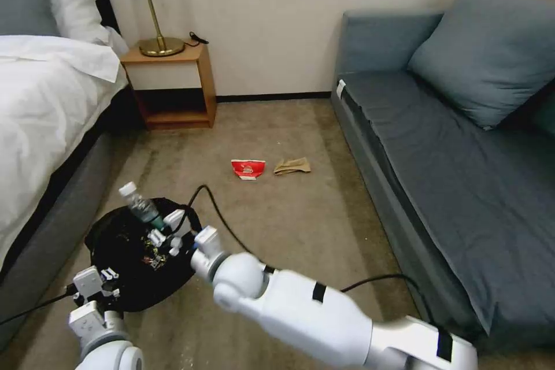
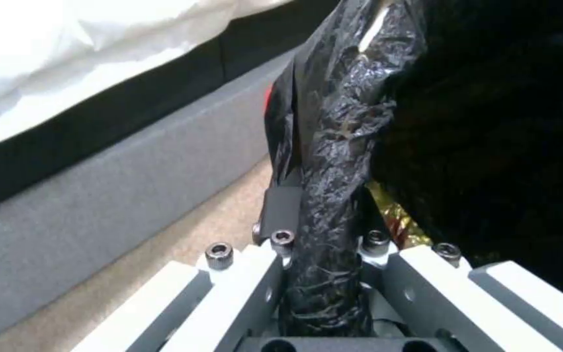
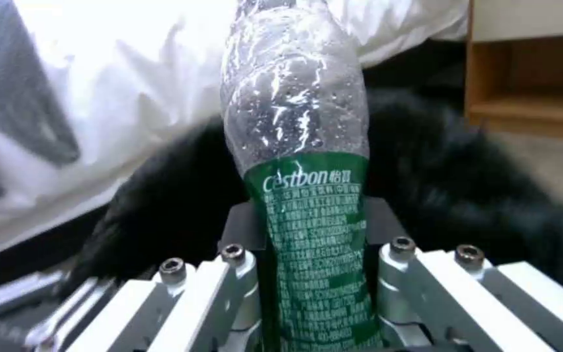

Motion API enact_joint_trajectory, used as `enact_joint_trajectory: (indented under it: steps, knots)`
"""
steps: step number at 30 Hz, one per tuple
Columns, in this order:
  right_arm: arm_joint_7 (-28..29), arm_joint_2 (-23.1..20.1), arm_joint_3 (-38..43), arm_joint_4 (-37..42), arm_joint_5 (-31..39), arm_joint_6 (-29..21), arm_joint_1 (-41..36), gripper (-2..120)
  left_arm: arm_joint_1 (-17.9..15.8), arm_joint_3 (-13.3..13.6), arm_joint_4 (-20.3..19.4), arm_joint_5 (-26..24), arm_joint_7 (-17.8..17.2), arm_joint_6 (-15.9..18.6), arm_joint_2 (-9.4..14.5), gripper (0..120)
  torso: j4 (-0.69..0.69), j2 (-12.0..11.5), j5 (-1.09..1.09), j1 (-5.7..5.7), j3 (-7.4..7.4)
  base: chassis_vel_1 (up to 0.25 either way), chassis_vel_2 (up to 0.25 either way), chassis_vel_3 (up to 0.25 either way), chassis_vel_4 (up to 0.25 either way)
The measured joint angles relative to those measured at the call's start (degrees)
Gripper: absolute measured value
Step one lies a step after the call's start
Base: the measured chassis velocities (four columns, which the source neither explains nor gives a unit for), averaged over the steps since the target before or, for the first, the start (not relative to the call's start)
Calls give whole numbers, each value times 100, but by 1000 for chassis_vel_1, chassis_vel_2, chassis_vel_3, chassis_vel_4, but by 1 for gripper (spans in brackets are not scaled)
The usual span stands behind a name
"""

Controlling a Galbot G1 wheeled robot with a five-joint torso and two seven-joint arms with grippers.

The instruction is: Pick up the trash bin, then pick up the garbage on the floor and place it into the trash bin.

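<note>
The trash bin [image 1: 130, 280], lined with a crinkly black bag, hangs low at the lower left beside the bed. My left gripper [image 1: 107, 284] is shut on its bagged rim [image 2: 334, 195]. Over the bin's mouth, my right gripper [image 1: 165, 230] is shut on a clear bottle [image 1: 140, 205] with a green label [image 3: 311, 234] and white cap, tilted up toward the bed. A yellow-black wrapper [image 2: 396, 220] lies inside the bin. On the carpet farther off lie a red-white crumpled packet [image 1: 248, 168] and a tan crumpled paper [image 1: 292, 166].
A bed [image 1: 40, 104] with white sheets runs along the left. A wooden nightstand [image 1: 173, 84] with a brass lamp [image 1: 151, 11] stands at the back wall. A blue-grey sofa [image 1: 451, 150] fills the right. Open carpet lies between them. A black cable [image 1: 225, 225] trails from my right arm.
</note>
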Motion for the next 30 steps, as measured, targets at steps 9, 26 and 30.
enact_joint_trajectory:
  steps: [9, 26, 30]
  knots:
    - [-1, 118, 16, -411, -409, 202, -146, 23, 134, 26, -111, 15, 33, -93, -70, 3, 0, 0, 1, 0, 0, 0, 0, 0, 0]
    - [-51, 75, 73, -590, -1163, 155, -486, 73, 305, -125, -176, 36, 85, -398, -62, 3, 0, 0, 2, 0, 0, 0, 0, 0, 0]
    - [-118, -7, 100, -481, -1083, 129, -459, 86, 304, -137, -131, 43, 85, -423, -58, 3, 0, 0, 1, 0, 0, 0, 0, 0, 0]
